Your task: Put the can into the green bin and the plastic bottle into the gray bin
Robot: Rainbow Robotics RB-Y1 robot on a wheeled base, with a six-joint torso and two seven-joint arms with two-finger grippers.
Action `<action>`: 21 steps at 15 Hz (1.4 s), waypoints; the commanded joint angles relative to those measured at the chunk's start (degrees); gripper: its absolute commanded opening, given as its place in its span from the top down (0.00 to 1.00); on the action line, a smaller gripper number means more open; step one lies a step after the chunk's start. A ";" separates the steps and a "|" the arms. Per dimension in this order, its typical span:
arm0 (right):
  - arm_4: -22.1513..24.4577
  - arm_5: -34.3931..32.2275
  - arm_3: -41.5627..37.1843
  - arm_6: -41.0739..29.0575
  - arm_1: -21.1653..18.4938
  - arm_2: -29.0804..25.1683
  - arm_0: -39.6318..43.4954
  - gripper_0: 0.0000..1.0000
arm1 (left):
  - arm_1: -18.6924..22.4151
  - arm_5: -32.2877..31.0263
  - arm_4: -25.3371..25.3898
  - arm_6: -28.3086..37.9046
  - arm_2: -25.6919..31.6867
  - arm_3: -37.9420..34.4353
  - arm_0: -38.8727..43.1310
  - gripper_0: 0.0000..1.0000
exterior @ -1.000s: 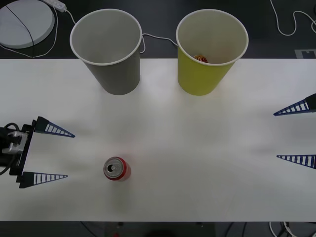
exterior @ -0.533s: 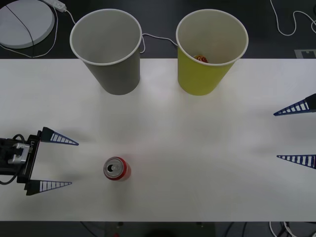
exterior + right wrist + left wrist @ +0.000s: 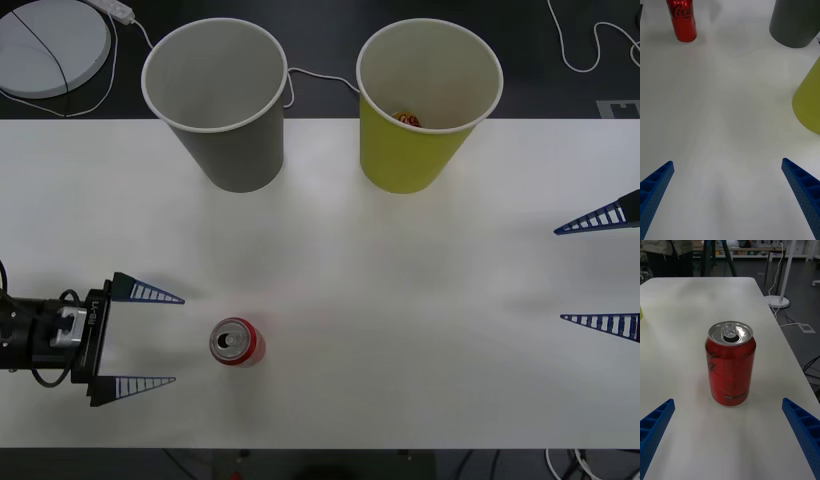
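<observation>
Advancing over the last second, the left gripper (image 3: 160,339) was brought beside the upright can (image 3: 236,342), fingers spread, nothing held; a grasp seemed imminent. The right gripper (image 3: 598,270) was parked open.

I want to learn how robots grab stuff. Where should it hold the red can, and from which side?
Probably around the can's round middle, coming in sideways from the robot's left. It stands upright on the table, and the open left pincer already faces it, one finger to each side of its line.
</observation>
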 commanded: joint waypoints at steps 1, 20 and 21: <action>0.01 0.00 0.00 0.00 0.00 0.00 0.00 0.00 | -1.76 0.00 -0.10 -0.34 -0.09 0.46 0.02 0.00; 0.01 0.00 0.00 0.00 0.00 0.00 0.00 0.00 | -13.62 6.15 -4.41 -0.78 0.00 1.17 -0.07 0.00; 0.01 0.00 0.00 0.00 0.00 0.00 0.00 0.00 | -14.42 6.68 -4.58 -0.78 0.00 1.17 -0.07 0.00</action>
